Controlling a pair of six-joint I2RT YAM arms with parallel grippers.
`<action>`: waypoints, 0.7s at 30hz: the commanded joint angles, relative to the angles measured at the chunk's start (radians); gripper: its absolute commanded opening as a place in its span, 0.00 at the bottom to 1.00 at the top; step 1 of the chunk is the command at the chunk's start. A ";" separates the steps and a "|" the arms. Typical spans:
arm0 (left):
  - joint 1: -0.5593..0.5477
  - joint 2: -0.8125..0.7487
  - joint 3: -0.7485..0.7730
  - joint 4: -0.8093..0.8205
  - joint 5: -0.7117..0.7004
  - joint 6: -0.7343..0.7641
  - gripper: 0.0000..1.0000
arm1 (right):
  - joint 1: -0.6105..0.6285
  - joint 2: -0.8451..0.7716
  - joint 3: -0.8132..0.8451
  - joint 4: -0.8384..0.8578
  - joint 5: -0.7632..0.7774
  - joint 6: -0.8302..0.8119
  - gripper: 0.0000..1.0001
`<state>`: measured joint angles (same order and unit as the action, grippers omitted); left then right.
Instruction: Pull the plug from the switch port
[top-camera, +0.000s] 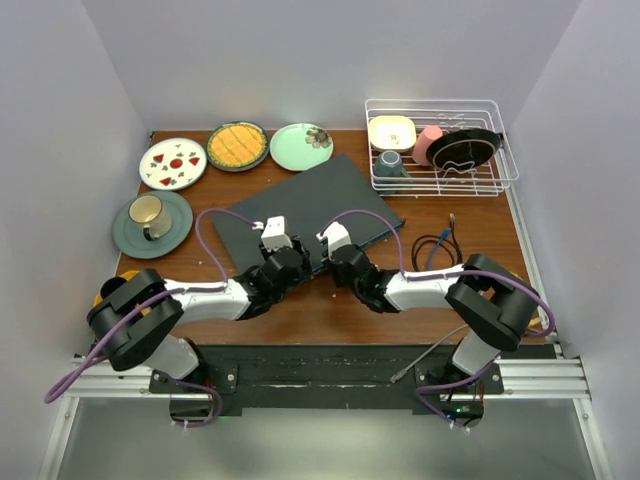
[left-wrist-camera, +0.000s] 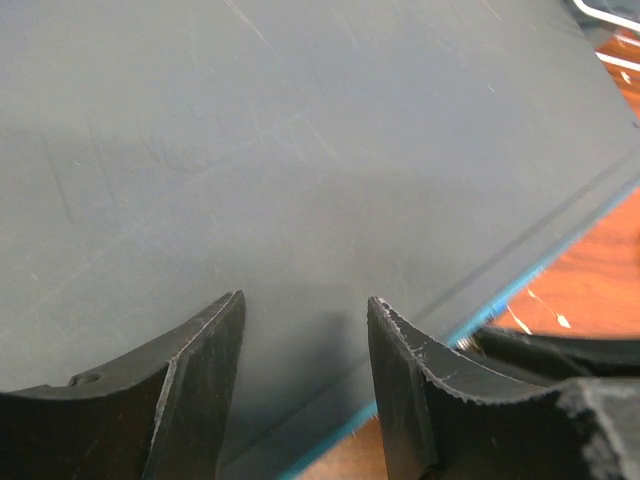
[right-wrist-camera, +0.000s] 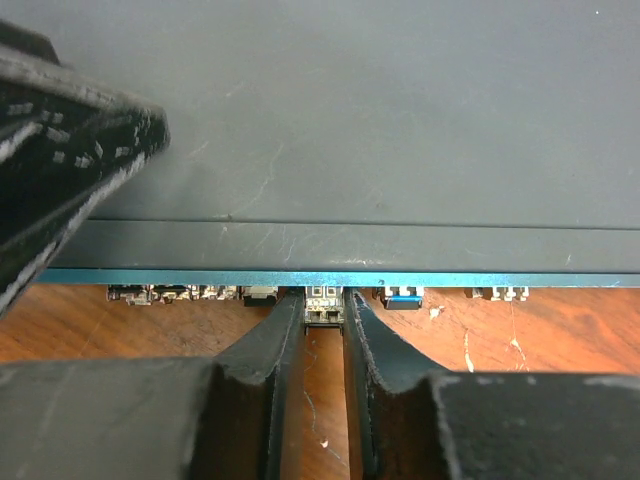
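Dark-grey and flat, the switch (top-camera: 320, 195) lies mid-way across the table (top-camera: 480, 215), blue front edge toward the arms. The right gripper (right-wrist-camera: 323, 320) pinches the small plug (right-wrist-camera: 323, 303) seated in that edge, jaws narrow. The left gripper (left-wrist-camera: 305, 340) hangs half-open over the switch's top, holding nothing.

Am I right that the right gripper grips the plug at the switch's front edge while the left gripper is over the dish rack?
Not quite: the left gripper is over the top of the switch instead, as the left wrist view shows. The right gripper does grip the plug at its front edge.
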<state>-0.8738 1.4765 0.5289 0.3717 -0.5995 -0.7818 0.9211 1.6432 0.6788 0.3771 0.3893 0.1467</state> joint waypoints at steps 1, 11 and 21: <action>-0.056 0.004 -0.089 -0.248 0.171 -0.065 0.57 | -0.011 0.001 -0.004 0.077 0.060 -0.004 0.06; -0.129 -0.108 -0.244 0.002 0.314 -0.071 0.49 | -0.011 0.007 -0.012 0.098 0.059 0.014 0.00; -0.139 0.056 -0.172 -0.046 0.229 -0.134 0.34 | -0.010 -0.031 -0.042 0.094 0.065 0.030 0.00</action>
<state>-1.0092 1.4628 0.3614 0.4862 -0.3443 -0.8700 0.9230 1.6421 0.6525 0.4252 0.3965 0.1646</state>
